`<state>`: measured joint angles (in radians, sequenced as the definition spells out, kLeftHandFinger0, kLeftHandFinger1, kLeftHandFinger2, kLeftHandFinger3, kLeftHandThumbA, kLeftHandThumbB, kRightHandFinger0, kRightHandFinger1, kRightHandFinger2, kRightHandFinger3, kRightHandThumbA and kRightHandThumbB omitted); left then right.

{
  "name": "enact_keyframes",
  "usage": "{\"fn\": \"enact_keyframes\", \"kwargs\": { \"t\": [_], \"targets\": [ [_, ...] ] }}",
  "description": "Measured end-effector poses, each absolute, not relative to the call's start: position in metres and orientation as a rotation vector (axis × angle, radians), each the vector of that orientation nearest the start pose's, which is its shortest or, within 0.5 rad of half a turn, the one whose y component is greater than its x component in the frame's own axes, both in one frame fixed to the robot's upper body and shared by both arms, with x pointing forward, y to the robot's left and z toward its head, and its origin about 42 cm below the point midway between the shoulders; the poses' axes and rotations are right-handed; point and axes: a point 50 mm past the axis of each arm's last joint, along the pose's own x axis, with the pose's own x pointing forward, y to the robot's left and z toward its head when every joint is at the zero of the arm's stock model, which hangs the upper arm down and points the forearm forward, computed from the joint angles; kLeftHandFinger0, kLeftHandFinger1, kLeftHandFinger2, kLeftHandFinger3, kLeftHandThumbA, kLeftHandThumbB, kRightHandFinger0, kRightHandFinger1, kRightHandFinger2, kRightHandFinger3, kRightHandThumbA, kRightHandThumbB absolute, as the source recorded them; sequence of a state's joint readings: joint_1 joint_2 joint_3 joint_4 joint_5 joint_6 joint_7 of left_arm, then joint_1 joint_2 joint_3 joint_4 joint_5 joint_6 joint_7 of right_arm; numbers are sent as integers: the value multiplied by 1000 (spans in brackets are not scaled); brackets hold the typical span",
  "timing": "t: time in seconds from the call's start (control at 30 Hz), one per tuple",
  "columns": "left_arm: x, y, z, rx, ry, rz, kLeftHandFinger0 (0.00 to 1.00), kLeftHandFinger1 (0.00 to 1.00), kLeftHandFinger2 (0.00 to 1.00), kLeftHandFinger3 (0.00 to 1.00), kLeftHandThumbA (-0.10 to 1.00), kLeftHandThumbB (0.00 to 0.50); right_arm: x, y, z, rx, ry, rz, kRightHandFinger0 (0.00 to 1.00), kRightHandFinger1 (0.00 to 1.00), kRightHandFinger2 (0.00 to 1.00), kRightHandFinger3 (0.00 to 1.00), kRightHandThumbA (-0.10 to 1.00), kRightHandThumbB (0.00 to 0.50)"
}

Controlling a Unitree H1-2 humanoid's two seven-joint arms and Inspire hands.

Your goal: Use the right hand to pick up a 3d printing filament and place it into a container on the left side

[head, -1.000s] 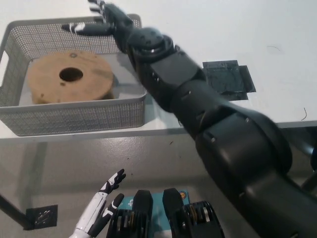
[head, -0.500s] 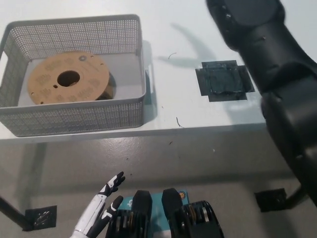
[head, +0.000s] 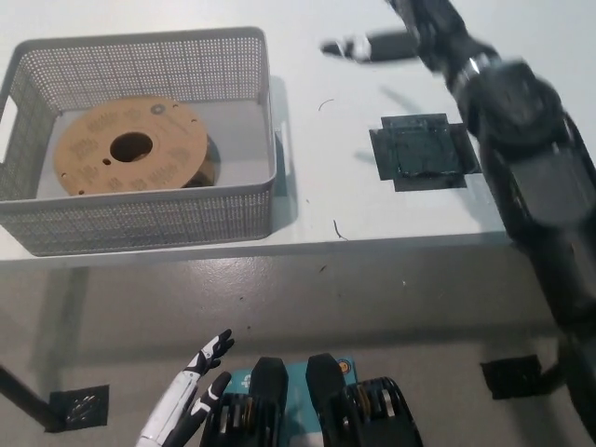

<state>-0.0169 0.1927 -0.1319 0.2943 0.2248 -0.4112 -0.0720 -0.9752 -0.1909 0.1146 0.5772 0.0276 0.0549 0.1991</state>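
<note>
Resting low and nearest, the left robot hand (head: pixel 191 400) has fingers spread, empty. On the table (head: pixel 307 186), the filament spool (head: pixel 130 147) lies flat inside the mesh container (head: pixel 140 219): rigid, probably fairly heavy, best gripped by its rim. Farthest, the right robot hand (head: pixel 377 42) holds nothing, fingers extended.

The filament spool (head: pixel 130 148) is a flat round reel with tan cardboard sides and a dark round hole in its middle. It lies tilted inside the basket (head: pixel 149 222), its broad face turned up, towards the left half. The basket is a grey mesh bin with handle slots, standing at the left of the white surface (head: pixel 326 186)
</note>
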Motion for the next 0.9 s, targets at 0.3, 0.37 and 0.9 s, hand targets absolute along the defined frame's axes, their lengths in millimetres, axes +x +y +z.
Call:
{"fn": "enact_keyframes", "kwargs": {
  "t": [0.3, 0.37, 0.9],
  "targets": [
    [274, 239, 44, 400, -109, -294, 1000, 1000, 1000, 1000, 1000, 306, 471, -196, 251, -288, -239, 362, 1000, 1000, 1000, 1000, 983, 297],
    [274, 239, 43, 400, -108, -294, 1000, 1000, 1000, 1000, 1000, 307, 450, -198, 233, -281, -228, 367, 1000, 1000, 1000, 1000, 982, 268],
    [273, 238, 43, 398, -106, -293, 1000, 1000, 1000, 1000, 1000, 305, 277, -165, 175, -184, -314, 394, 1000, 1000, 1000, 1000, 1000, 186]
  ]
}}
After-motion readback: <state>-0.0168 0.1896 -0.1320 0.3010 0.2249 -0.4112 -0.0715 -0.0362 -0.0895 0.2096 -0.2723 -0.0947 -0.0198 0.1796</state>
